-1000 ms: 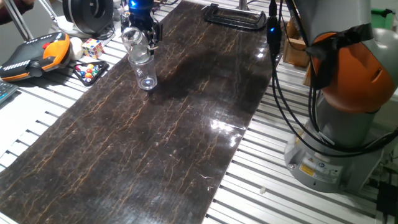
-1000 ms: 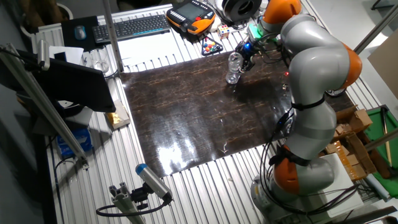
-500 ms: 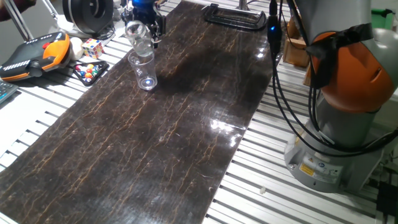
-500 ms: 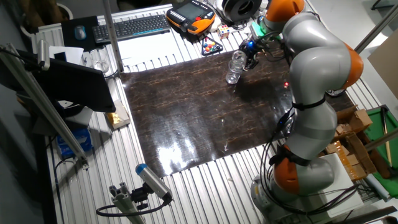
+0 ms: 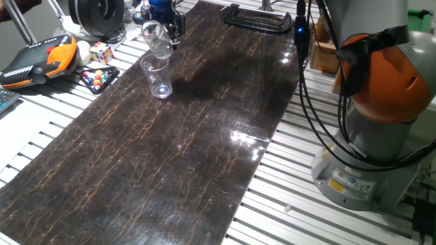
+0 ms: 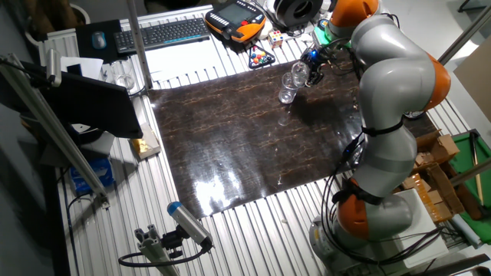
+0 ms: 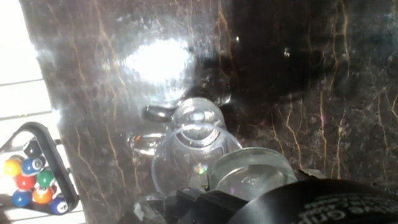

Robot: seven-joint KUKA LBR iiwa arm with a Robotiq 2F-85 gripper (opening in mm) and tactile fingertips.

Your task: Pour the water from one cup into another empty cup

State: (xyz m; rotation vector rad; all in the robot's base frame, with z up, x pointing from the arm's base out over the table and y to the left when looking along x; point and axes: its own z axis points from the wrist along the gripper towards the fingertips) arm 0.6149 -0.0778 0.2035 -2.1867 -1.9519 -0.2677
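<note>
The gripper (image 5: 165, 15) pinched the squat glass (image 5: 155, 39), tilted above the taller cup (image 5: 157, 77). Pouring seemed underway; setting the glass down remained

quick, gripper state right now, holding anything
Gripper: closed on the short, squat clear glass tumbler, tilted in the air above the taller tapered clear cup standing on the dark marble-patterned mat.

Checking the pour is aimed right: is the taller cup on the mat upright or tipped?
Upright. The taller clear cup stands on its round base on the dark mat, rim up, below the short glass held by the gripper.
</note>
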